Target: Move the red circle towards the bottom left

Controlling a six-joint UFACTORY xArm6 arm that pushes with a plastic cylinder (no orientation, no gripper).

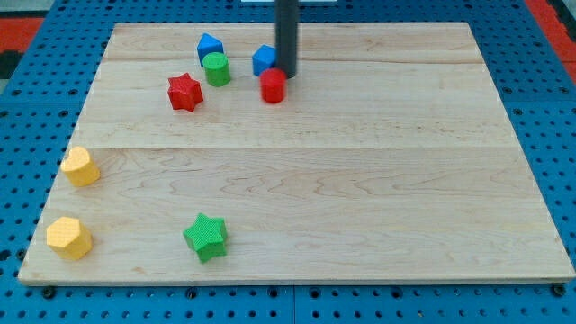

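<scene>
Wooden board (360, 180), my tip (286, 76) just beside red circle (273, 86)

Pale wooden board (360, 207) with visible grain and plank seams, matt, lying on a blue perforated base (27, 108); the blocks, e.g. the red circle (273, 86) and green star (206, 237), show ribbed matt plastic; the rod's tip (286, 76) is smooth, dark, matt.

Eight blocks sit on the worktop (360, 198). Two are red, a circle (273, 86) and a star (184, 92); two green, a circle (216, 68) and a star (206, 237). Two are blue (210, 47) (264, 60) and two yellow (80, 166) (68, 237).
</scene>
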